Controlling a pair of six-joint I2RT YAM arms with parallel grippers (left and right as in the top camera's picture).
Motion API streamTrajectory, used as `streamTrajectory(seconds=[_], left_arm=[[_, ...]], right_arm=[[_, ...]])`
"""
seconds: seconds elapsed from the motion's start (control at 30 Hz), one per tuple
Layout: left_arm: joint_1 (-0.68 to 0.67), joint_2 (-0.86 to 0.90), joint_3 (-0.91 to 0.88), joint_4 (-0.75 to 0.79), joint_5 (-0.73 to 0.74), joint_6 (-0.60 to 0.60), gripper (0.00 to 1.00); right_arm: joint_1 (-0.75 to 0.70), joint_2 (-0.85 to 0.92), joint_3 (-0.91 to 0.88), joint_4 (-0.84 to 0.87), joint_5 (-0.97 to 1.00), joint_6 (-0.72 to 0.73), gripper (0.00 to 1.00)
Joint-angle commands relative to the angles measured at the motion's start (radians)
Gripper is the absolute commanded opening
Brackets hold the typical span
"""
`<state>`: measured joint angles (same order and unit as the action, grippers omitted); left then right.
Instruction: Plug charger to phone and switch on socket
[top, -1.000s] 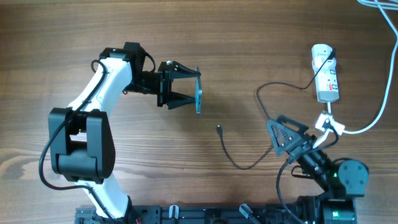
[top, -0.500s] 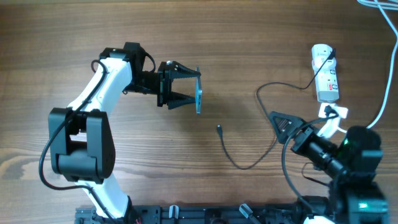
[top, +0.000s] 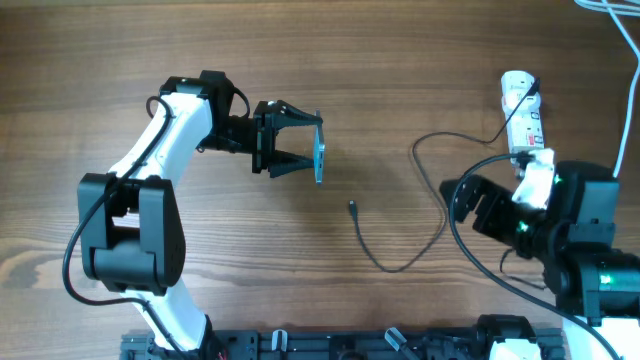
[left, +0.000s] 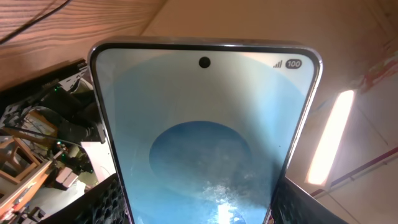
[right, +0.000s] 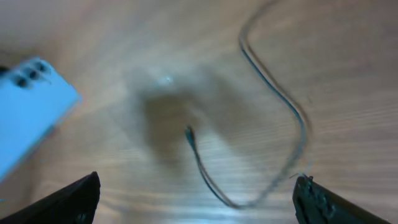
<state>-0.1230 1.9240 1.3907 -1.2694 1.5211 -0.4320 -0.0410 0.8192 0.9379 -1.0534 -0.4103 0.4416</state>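
Note:
My left gripper (top: 315, 150) is shut on the phone (top: 320, 152) and holds it on edge above the table; the cyan-blue screen fills the left wrist view (left: 205, 137) between the jaws. The charger, a thin black cable (top: 400, 262), lies loose on the table with its plug tip (top: 352, 207) below and right of the phone. It also shows blurred in the right wrist view (right: 193, 140). My right gripper (top: 462, 200) is open and empty, right of the cable loop. The white socket strip (top: 524, 118) lies at the far right with a black plug in it.
A thick white cable (top: 610, 180) trails from the strip down the right edge and off the top right corner. The right arm's body (top: 580, 250) sits at the lower right. The phone's back shows at the left in the right wrist view (right: 31, 112).
My right arm has swung, its gripper now pointing left towards the cable. The left arm and the phone have not moved.

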Motion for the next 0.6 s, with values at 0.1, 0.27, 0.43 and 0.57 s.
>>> streamTrajectory(seconds=[0.1, 0.27, 0.43, 0.57], left_arm=[[0.003, -0.034, 0.023, -0.003, 0.056, -0.002, 0.57], [0.003, -0.034, 0.023, -0.003, 0.056, -0.002, 0.57], [0.003, -0.034, 0.023, -0.004, 0.056, -0.003, 0.57], [0.003, -0.034, 0.023, -0.004, 0.056, -0.003, 0.57]], right_arm=[[0.001, 0.026, 0.018, -0.141, 0.079, -0.128, 1.0], [0.059, 0.051, 0.021, -0.158, 0.044, -0.15, 0.95], [0.191, 0.074, 0.091, -0.166, 0.1, -0.089, 0.96], [0.312, 0.153, 0.19, -0.236, 0.195, -0.033, 0.98]])
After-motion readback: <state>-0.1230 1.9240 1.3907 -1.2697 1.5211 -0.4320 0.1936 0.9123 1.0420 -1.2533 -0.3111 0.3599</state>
